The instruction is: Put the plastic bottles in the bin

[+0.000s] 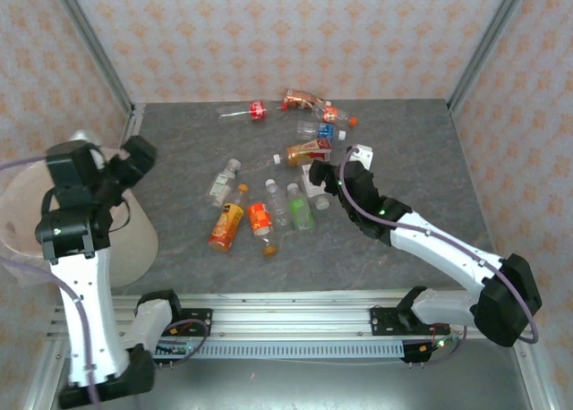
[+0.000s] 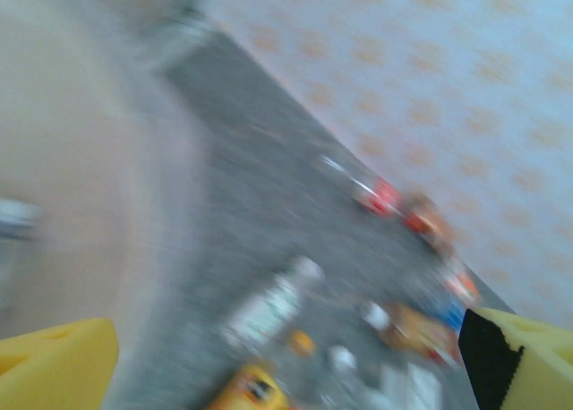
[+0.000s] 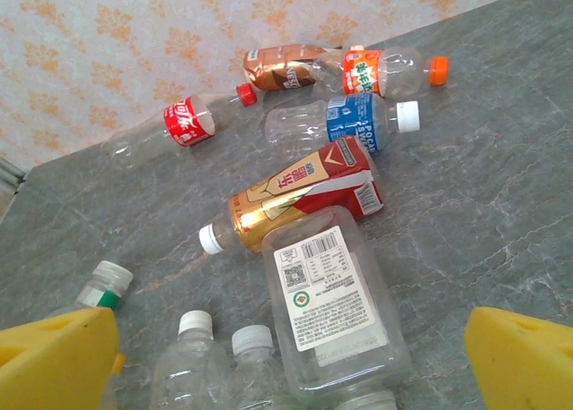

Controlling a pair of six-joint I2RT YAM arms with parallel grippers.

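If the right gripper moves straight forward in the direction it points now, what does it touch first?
Most likely the clear bottle with the white barcode label, which lies straight ahead between the open jaws of the right gripper. The gold and red bottle lies beyond it. Depth is hard to judge.

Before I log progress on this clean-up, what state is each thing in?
left gripper: open, empty, near the bin.
right gripper: open, empty, above the bottles.
bin: upright at the left edge of the table.
plastic bottles: lying on their sides on the table, none gripped.
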